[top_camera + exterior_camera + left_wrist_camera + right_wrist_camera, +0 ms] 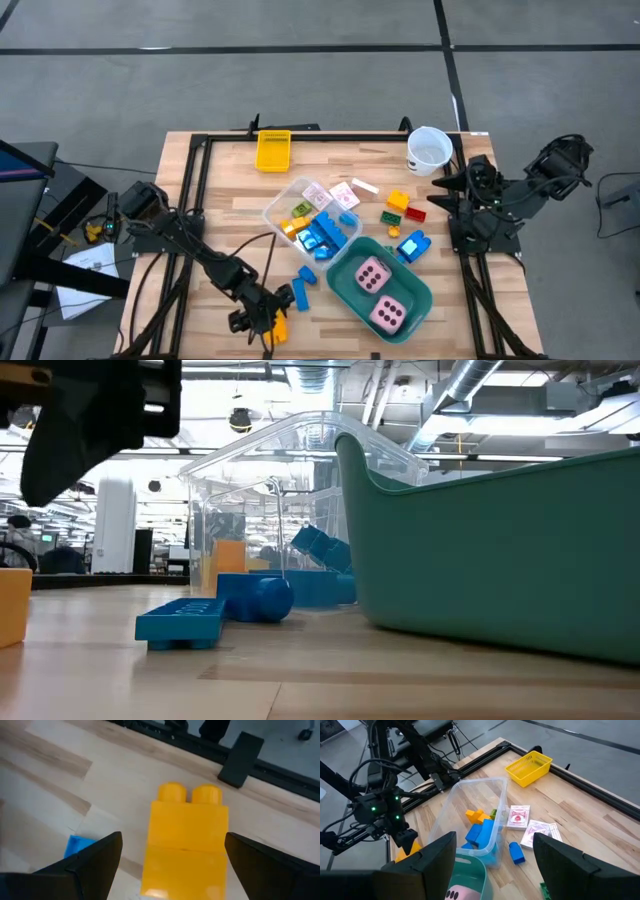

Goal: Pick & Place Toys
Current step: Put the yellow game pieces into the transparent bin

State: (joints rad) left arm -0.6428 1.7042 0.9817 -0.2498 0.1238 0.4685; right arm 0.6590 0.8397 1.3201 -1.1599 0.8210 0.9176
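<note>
A yellow two-stud brick [186, 847] lies on the wood near the table's front left [279, 327]. My left gripper [173, 839] hangs open above it [260, 322], one finger on either side, touching nothing. More toys lie around: two blue bricks [301, 290], bricks in a clear box [310, 222], pink-white cards [335, 194], loose bricks [405, 212] and two pink dice [380, 295] in the teal tub [345, 285]. My right gripper [494, 839] waits open, raised over the table's right side [448, 190].
A white cup [428, 150] stands at the far right and a yellow basket [273, 150] at the far edge. A black frame [195, 180] runs along the table's edges. Bare wood lies left of the clear box.
</note>
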